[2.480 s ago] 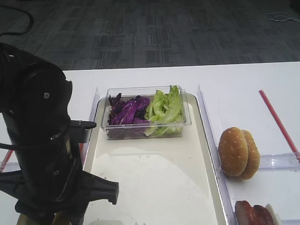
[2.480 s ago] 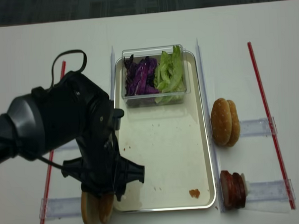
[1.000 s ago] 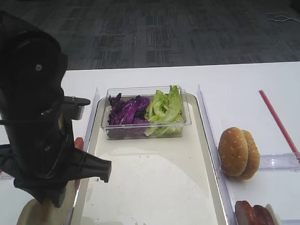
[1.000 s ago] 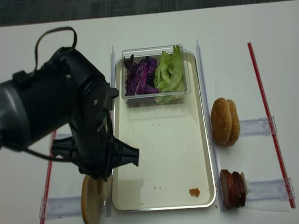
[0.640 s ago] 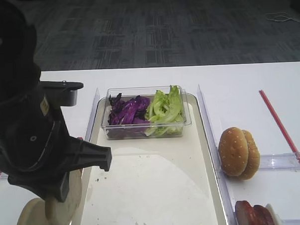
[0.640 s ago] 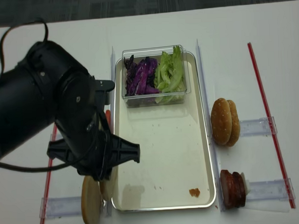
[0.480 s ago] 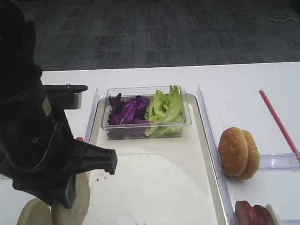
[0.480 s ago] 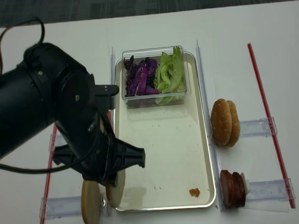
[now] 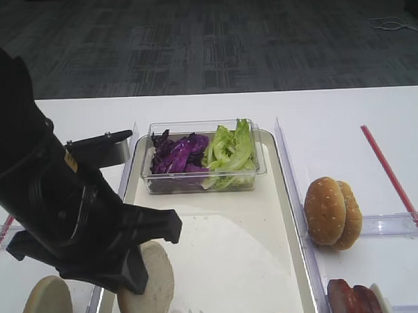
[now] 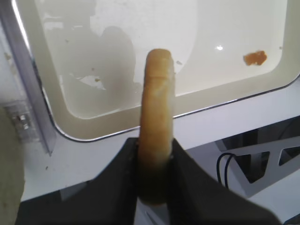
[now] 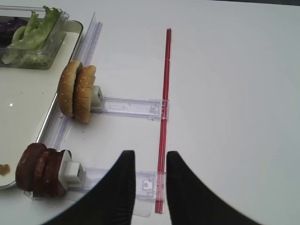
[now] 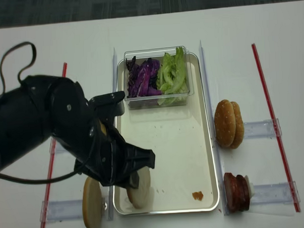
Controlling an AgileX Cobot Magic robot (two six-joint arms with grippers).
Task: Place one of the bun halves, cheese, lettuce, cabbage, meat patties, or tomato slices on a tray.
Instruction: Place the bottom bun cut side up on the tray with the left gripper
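Note:
My left gripper (image 10: pixel 154 154) is shut on a plain bun half (image 10: pixel 158 117), held on edge over the near left part of the cream tray (image 12: pixel 173 138). From above, this bun half (image 12: pixel 139 188) hangs just inside the tray's left rim, under the black arm. A second bun half (image 12: pixel 92 203) stands in the rack left of the tray. Lettuce (image 9: pixel 229 152) and cabbage (image 9: pixel 178 154) fill a clear tub at the tray's far end. Meat patties (image 11: pixel 35 171) stand right of the tray. My right gripper (image 11: pixel 150 161) is open and empty over bare table. Cheese and tomato slices are out of view.
Sesame bun tops (image 12: pixel 228 124) stand on edge in a clear rack right of the tray. Red strips (image 12: pixel 266 99) run along both outer sides. A small orange crumb (image 12: pixel 197 196) lies on the tray near its front right corner. The tray's floor is below the held bun.
The left gripper lifted one bun half out of the left rack and carried it right, over the tray's rim to its near left corner. The other bun half stayed in the rack.

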